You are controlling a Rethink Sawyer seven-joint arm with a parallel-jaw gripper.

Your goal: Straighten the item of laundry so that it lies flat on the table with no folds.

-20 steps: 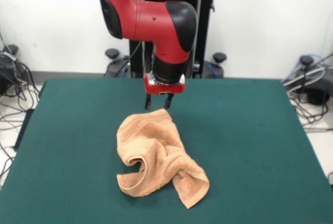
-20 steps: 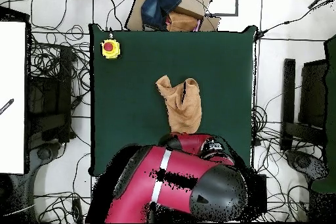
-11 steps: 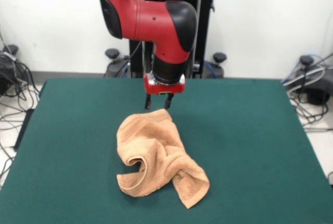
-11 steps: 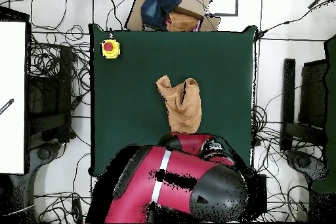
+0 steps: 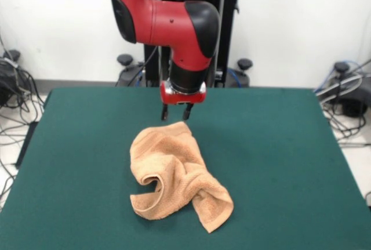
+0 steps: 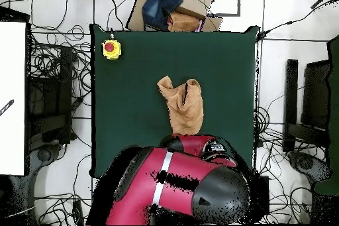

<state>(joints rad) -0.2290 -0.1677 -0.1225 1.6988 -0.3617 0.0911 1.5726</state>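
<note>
The item of laundry [image 5: 177, 173], a peach-orange towel, lies crumpled on the green table [image 5: 278, 163], with a curled fold at its front left and a twisted flap at its front right. In the overhead view the towel [image 6: 181, 104] lies near the table's [image 6: 132, 104] middle. My gripper [image 5: 177, 113] hangs just above the towel's far edge, its two dark fingers apart and holding nothing. The red arm hides the gripper in the overhead view.
A yellow box with a red button [image 6: 111, 49] sits at a table corner in the overhead view. A cardboard box with blue cloth [image 6: 169, 8] lies beyond the table's edge. Cables cover the floor around.
</note>
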